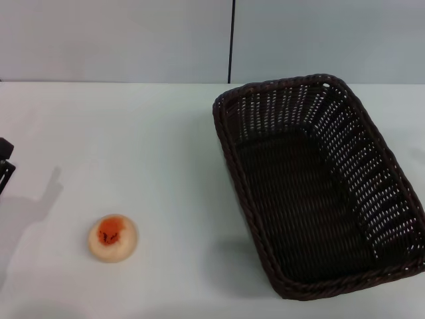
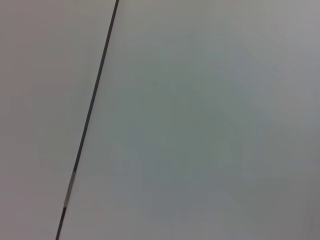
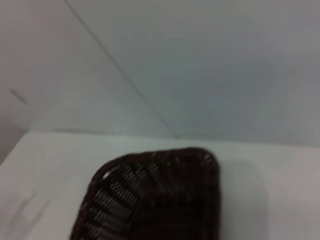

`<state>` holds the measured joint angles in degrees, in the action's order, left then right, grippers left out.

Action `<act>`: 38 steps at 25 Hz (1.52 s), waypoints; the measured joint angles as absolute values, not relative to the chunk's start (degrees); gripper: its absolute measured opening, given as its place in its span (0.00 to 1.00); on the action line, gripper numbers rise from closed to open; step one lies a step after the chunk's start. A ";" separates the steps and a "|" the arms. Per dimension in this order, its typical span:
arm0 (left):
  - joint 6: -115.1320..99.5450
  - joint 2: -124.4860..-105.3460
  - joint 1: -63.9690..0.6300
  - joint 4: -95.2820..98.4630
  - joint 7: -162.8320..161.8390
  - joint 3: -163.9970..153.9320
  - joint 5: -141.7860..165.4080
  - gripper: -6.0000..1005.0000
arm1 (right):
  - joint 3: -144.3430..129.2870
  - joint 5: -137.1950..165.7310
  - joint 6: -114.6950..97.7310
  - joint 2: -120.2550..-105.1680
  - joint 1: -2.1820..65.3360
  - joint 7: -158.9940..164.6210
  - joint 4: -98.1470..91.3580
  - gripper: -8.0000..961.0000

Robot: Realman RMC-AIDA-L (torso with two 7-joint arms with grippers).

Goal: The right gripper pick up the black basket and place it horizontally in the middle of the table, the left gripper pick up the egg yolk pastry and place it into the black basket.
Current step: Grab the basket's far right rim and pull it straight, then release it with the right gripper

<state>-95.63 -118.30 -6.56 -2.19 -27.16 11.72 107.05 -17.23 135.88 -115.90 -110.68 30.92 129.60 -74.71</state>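
Black metal at the far left edge of the head view is all that shows of the left tool (image 1: 5, 163): a sliver of its boxy body, held level above the desk (image 1: 133, 133), with its shadow stretched across the white top toward the pastry. Whether its fingers are apart or together I cannot tell, since they lie outside the view. Its own wrist camera faces only pale wall panels split by a dark seam, which suggests the arm is parked and aimed away from the work.

Forward and to the right of that tool, near the front edge of the desk, sits the egg yolk pastry (image 1: 113, 238), flat side down on the surface with its orange-red patch facing up. It stands free, well apart from everything else, so a grasp from above should meet no obstruction.

Farther right again lies the black basket (image 1: 319, 186), resting flat on its base with the opening upward. Its long axis runs away from the robot and is slightly skewed, and it occupies the right half of the desk, not the middle. That placement explains the first step: it has to be turned crosswise and centred before the pastry goes in.

No part of the right tool is visible; its wrist camera looks down on one basket corner (image 3: 165, 195), so I judge it hovers near the basket's rim.
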 joint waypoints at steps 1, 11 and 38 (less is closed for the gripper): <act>-95.64 -118.30 -6.34 -2.20 -27.16 11.71 107.05 0.82 | -18.44 136.42 -116.39 -110.35 31.97 131.56 -74.29 0.64; -95.92 -118.48 -4.88 -2.48 -27.15 11.69 107.05 0.82 | -34.38 140.06 -105.29 -110.13 37.80 138.00 -59.63 0.61; -96.10 -118.39 -4.83 -2.72 -27.25 12.13 106.70 0.82 | -46.24 143.28 -88.23 -113.14 42.40 139.75 -46.59 0.48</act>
